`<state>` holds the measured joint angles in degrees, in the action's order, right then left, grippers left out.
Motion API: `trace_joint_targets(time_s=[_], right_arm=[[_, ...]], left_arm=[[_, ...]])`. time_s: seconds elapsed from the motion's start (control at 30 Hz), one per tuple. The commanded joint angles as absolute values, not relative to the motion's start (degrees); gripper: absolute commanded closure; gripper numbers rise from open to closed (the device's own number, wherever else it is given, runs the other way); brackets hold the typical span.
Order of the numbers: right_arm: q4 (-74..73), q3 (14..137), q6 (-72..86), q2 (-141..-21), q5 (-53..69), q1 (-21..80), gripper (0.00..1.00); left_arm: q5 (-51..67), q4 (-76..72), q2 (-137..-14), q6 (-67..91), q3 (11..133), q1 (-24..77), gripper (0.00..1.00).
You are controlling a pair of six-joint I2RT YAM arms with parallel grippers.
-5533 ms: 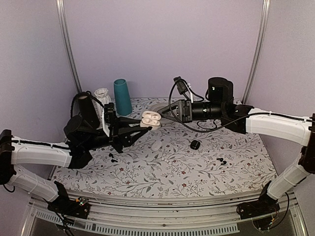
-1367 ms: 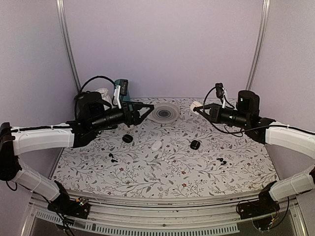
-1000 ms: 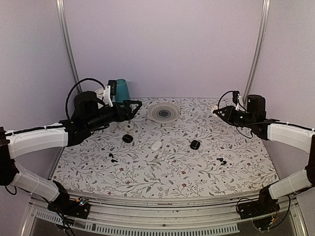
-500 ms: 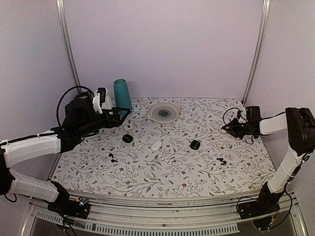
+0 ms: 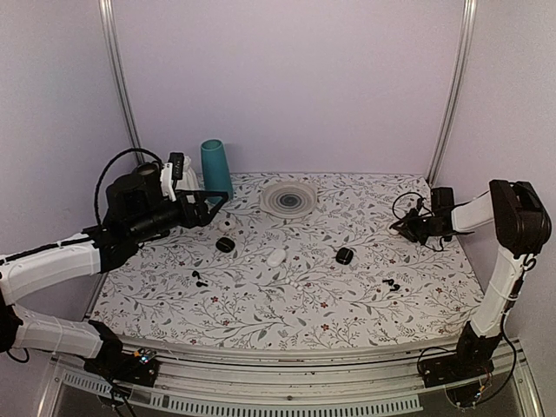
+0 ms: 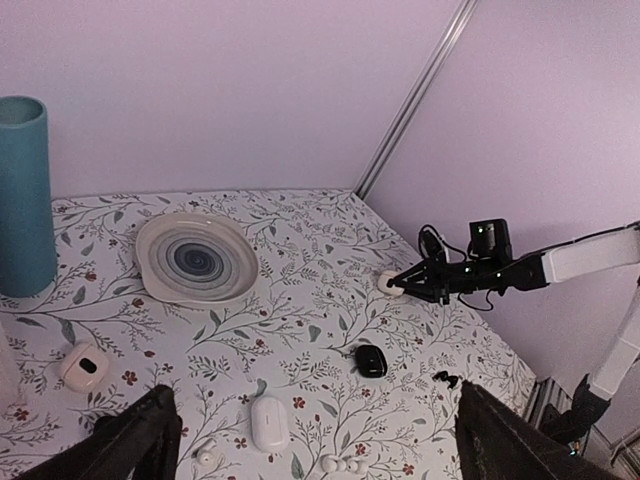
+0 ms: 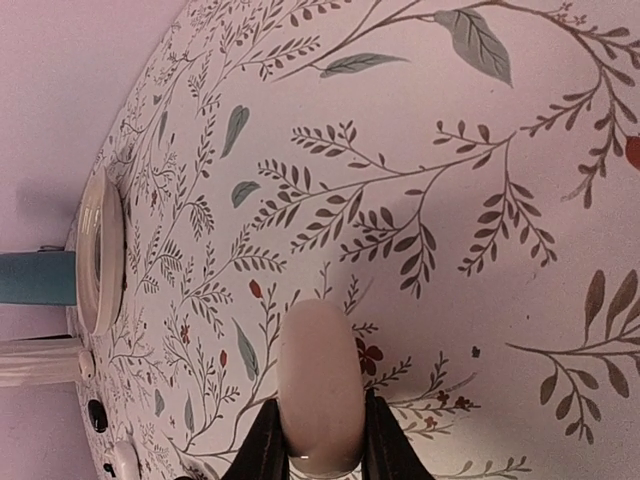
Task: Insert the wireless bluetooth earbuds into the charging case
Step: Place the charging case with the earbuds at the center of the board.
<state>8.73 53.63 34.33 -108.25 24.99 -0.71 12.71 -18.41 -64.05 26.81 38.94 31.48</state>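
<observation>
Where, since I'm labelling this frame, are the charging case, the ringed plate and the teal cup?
charging case (image 7: 320, 385): right wrist view, middle of its white shell.
ringed plate (image 6: 197, 260): left wrist view, its bare centre.
teal cup (image 6: 22, 195): left wrist view, its side wall.

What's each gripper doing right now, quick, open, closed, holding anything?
Left gripper: jaws wide open, holding nothing.
Right gripper: jaws closed on the white charging case.
</observation>
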Motion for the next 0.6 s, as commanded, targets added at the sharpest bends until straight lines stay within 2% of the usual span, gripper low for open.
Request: trace_joint_targets(time_s=[0.0,0.2,0.37,0.57], right_arm=[[6.88,55.02,34.44,-108.44,23.47,-1.06,0.75],[3.91,55.71,32.40,-107.23,21.65,-1.12,0.58],[2.34,55.83,31.54,-105.71,20.24,-1.11,0.49],[0.06,55.31,29.62,-102.20,16.72,-1.14,0.31]], left_arm=[[13.54,-18.30,-63.76,26.00,38.42,31.00,0.04],[13.92,-18.91,-64.07,26.10,38.84,31.03,0.04],[14.22,-19.15,-64.31,26.10,38.85,31.03,0.04],[14.41,-19.48,-64.47,26.10,38.94,31.05,0.04]])
